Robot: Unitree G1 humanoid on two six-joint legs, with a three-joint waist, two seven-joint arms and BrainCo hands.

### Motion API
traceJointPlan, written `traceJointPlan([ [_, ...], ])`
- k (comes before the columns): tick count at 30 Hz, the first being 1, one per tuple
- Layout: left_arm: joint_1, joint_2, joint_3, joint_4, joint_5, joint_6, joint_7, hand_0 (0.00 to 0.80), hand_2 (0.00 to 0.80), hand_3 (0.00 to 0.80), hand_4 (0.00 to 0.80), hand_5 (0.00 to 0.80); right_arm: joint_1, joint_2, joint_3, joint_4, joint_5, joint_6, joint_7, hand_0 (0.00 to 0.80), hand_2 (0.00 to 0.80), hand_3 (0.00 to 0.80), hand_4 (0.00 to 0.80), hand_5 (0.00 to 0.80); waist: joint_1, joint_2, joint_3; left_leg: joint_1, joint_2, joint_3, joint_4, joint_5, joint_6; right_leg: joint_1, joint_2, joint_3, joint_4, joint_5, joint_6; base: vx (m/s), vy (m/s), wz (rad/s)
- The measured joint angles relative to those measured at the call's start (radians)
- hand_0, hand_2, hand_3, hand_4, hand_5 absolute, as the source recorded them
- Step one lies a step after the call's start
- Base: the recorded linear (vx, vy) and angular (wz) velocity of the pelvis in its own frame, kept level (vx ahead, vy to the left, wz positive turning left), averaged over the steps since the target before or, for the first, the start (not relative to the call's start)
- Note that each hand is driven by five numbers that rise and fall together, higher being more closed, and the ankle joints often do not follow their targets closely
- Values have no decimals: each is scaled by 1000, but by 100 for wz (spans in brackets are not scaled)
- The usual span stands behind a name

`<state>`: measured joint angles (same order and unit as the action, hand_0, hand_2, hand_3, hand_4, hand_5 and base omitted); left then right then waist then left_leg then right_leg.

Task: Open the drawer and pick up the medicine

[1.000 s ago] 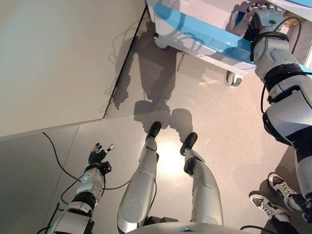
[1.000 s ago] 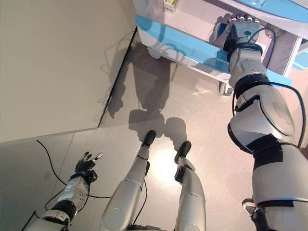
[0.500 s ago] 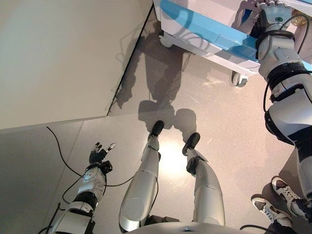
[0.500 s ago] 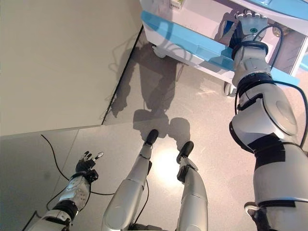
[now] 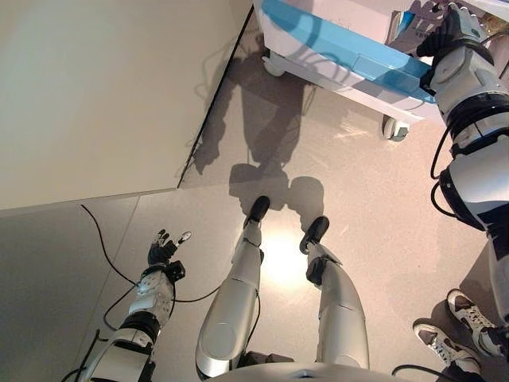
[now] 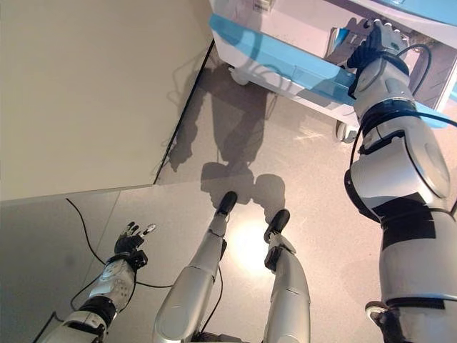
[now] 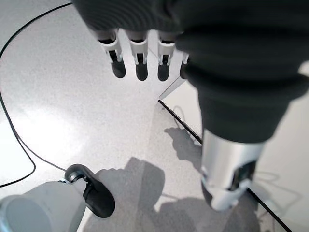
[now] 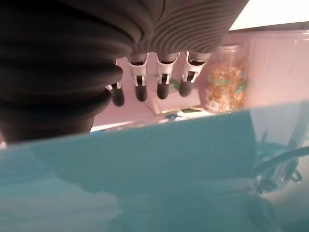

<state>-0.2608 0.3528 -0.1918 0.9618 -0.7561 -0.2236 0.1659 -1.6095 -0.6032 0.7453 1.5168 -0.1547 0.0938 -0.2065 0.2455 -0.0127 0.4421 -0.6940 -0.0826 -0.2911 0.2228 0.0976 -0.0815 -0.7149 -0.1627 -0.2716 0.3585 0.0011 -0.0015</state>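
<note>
Drawer (image 5: 350,56) of the white wheeled cart (image 6: 285,28) already pulled out, its blue front facing the floor side. Opening judged done; picking up the medicine not yet done. Right hand (image 6: 373,44) over the open drawer, fingers (image 8: 163,82) straight and apart, clamped on nothing. Past those fingers, inside the drawer: a clear medicine bottle (image 8: 226,77) packed with amber capsules, upright by the far wall, with a small white box (image 8: 174,100) just beside it. Left hand (image 5: 161,253) hanging at the side, fingers relaxed and apart, empty.
</note>
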Motion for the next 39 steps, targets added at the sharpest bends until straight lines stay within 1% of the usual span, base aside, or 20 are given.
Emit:
traceJointPlan([
  [4,0,0,0,0,0,1,-12,0,0,0,0,0,-4,-5,19,0,0,-1,15,0,0,0,0,0,11,0,0,0,4,3,-1,0,0,0,3,0,-5,2,-1,1,4,-2],
  [7,2,1,0,7,0,2,-18,0,0,0,0,0,-8,-4,87,-13,-14,-11,29,0,0,0,0,0,16,0,0,-1,8,4,-2,0,0,2,8,0,-15,7,-3,1,3,-2],
  [8,2,1,0,7,0,2,-18,0,0,0,0,0,-8,-4,88,-13,-18,-14,30,179,179,179,179,179,16,0,0,-1,8,4,-2,0,0,3,8,0,-16,9,-5,0,0,0],
  [9,2,1,0,7,0,2,-19,0,0,0,0,0,-9,-1,107,-15,-32,-15,35,405,405,405,405,405,15,0,0,-2,8,4,-2,0,-1,4,10,1,-20,11,-4,0,0,0],
  [10,2,1,0,7,0,3,-20,0,0,0,0,0,-11,0,118,-18,-37,-17,40,467,467,467,467,467,15,0,0,-2,8,5,-3,0,-1,5,11,1,-26,13,-3,-6,12,-7],
  [11,2,1,0,9,0,3,-20,0,0,0,0,0,-14,5,140,-24,-60,-21,49,656,656,656,656,656,15,-1,0,-3,11,8,-4,0,-1,8,18,4,-39,21,-3,-4,5,-9],
  [12,1,0,0,10,-1,3,-21,0,0,0,0,0,-15,8,149,-29,-70,-21,50,693,693,693,693,693,14,-1,0,-3,12,10,-4,0,-1,10,20,5,-45,25,-3,-11,9,-11],
  [13,1,0,0,12,-1,4,-23,0,0,0,0,0,-16,7,161,-43,-83,-24,50,800,800,800,800,800,13,-1,0,-3,13,12,-4,0,0,11,21,6,-49,29,-3,-13,12,-7],
  [19,1,0,0,21,-2,4,-31,0,0,0,0,0,-16,22,196,-99,-109,-36,67,800,800,800,800,800,8,-2,0,-3,15,15,-3,0,1,14,32,17,-67,44,-4,-8,6,-5],
  [21,1,0,0,23,-3,4,-35,0,0,0,0,0,-16,27,197,-100,-109,-45,68,800,800,800,800,800,2,-3,0,-4,14,15,-3,0,1,15,32,17,-69,46,-3,0,0,0],
  [23,0,1,1,34,-3,4,-40,0,0,0,0,0,-16,40,197,-103,-108,-52,69,800,800,800,800,800,-13,-4,0,-5,13,15,-3,2,3,16,32,18,-70,47,-2,-8,-1,2],
  [26,-2,0,1,35,-3,4,-42,0,0,0,0,0,-16,41,197,-104,-108,-66,76,800,800,800,800,800,-16,-5,0,-6,14,15,-3,2,4,18,34,20,-79,52,2,-9,-1,-3],
  [32,-2,1,1,40,-3,3,-48,0,0,0,0,0,-16,39,196,-108,-96,-69,87,800,800,800,800,800,-24,-12,1,-10,13,17,-3,4,5,18,34,20,-83,54,5,-2,0,1],
  [34,-2,1,1,41,-3,3,-50,0,0,0,0,0,-16,40,196,-124,-90,-70,87,800,800,800,800,800,-36,-15,3,-12,13,15,-3,5,6,18,34,21,-85,55,6,-5,-1,3],
  [39,-3,1,6,42,-3,3,-50,0,0,0,0,0,-15,38,191,-138,-76,-71,85,800,800,800,800,800,-38,-18,4,-13,12,21,-3,6,8,19,36,27,-94,62,8,-9,4,-2],
])
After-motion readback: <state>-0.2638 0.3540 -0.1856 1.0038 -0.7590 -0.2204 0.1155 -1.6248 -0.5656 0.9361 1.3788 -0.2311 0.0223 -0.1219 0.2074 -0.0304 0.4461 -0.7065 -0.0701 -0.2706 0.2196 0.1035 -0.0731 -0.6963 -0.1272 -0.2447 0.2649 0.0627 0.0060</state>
